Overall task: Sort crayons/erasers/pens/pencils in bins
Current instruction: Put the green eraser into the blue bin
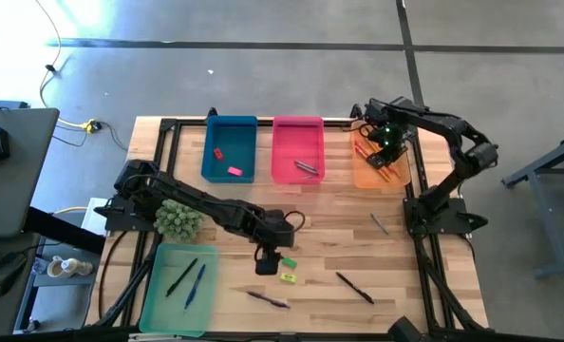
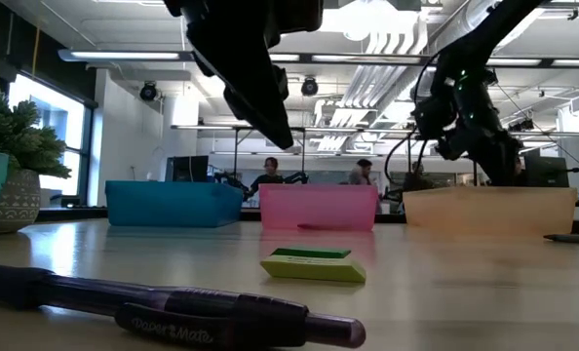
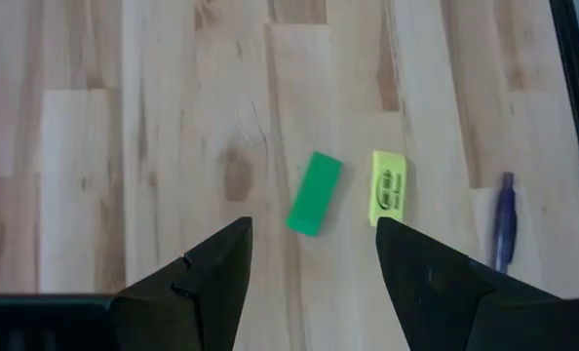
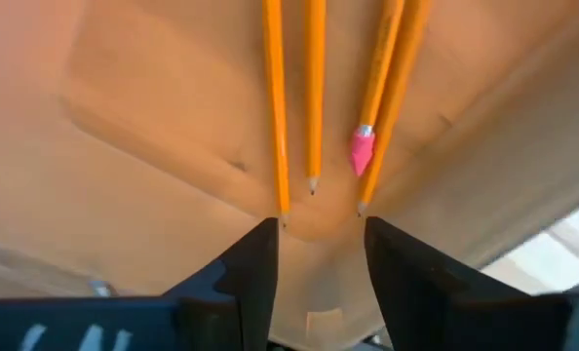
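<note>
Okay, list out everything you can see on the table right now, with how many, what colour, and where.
Bins: four; blue, pink and orange along the far edge, mint green at the near left.
Erasers: two pink in the blue bin; green and yellow on the table.
Pencils: four showing, orange, in the orange bin.
Pens: two in the green bin; a purple and a black one on the near table.
Crayons: grey, in the pink bin; one on the table at right.
Plant: one, green, at left.
Left gripper: open above the green eraser.
Right gripper: open over the orange bin.
</note>
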